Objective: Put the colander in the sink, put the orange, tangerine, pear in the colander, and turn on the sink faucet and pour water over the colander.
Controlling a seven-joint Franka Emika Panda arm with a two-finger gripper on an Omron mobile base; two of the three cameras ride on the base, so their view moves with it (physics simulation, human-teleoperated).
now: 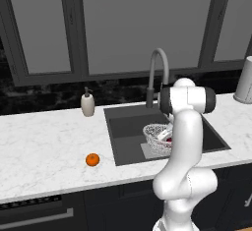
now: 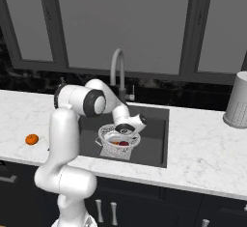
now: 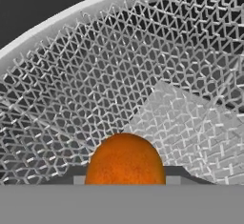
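The white-silver mesh colander (image 1: 151, 130) (image 2: 106, 141) (image 3: 95, 75) stands in the dark sink (image 1: 127, 127) (image 2: 155, 144), below the grey gooseneck faucet (image 1: 158, 60) (image 2: 117, 62). My gripper (image 2: 120, 138) (image 3: 125, 179) reaches down inside the colander, shut on a round orange-coloured fruit (image 3: 125, 158); whether this is the orange or the tangerine I cannot tell. The dark red pear (image 1: 169, 139) (image 2: 124, 144) lies in the colander beside it. A second orange-coloured fruit (image 1: 92, 159) (image 2: 32, 139) rests on the white counter, left of the sink.
A white soap dispenser (image 1: 88, 103) stands at the sink's back left corner. A tall grey perforated canister (image 1: 244, 80) (image 2: 237, 100) sits at the far right of the counter. Dark windows run behind the counter.
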